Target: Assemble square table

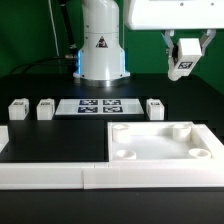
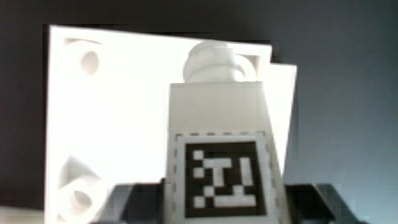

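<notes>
One white plastic square slab (image 1: 150, 150) lies near right on the black desk (image 1: 40, 140). Three short white tagged legs (image 1: 17, 110) (image 1: 45, 109) (image 1: 154, 108) lie in a far row. The fourth leg (image 1: 182, 62), showing a black-white square tag (image 2: 221, 173), hangs above the slab, clamped between the fingers (image 2: 134, 200).

Noted gripper (image 1: 184, 52) aloft, jaws pressed on both sides of a short white leg (image 1: 181, 66), tag facing the camera, slightly tilted, clear of everything below. Well beneath the jaws: white square slab (image 1: 160, 146) flat on the black table (image 1: 40, 140), round sockets at its corners facing up. Lower than the jaws and a little toward the exterior view's left: second leg (image 1: 154, 108), lying just behind the slab. Farther from the jaws that way: marker board (image 1: 100, 106), then third leg (image 1: 45, 109) and fourth leg (image 1: 18, 110), side by side. Farthest from the jaws, along the near edge: long white rail (image 1: 60, 178). Level with the jaws, toward the exterior view's left: white robot base (image 1: 103, 45).
</notes>
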Action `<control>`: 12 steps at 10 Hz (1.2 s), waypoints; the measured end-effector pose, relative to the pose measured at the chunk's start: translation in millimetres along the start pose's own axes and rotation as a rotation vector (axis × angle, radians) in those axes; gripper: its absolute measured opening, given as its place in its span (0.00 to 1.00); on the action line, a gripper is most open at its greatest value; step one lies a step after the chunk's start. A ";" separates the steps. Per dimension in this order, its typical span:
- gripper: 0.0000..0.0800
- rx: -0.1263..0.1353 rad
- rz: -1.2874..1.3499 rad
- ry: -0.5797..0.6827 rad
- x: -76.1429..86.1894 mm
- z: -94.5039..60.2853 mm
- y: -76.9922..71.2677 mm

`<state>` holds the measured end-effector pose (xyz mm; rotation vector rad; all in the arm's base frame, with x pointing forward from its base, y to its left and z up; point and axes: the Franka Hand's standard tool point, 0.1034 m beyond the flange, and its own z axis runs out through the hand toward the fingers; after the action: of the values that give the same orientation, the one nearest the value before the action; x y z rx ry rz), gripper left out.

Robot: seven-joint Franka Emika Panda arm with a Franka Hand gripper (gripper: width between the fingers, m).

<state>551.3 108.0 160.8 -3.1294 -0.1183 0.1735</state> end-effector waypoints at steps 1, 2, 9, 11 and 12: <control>0.36 0.009 -0.002 0.093 2.4 -0.9 -0.9; 0.36 0.016 -0.004 0.162 3.8 -0.5 -2.0; 0.36 0.081 -0.035 0.758 64.8 7.2 -27.7; 0.36 0.076 -0.035 0.758 61.8 12.7 -26.7; 0.36 0.070 -0.038 0.780 50.1 33.3 -33.4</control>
<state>594.8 145.1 122.5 -2.8663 -0.1537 -0.9945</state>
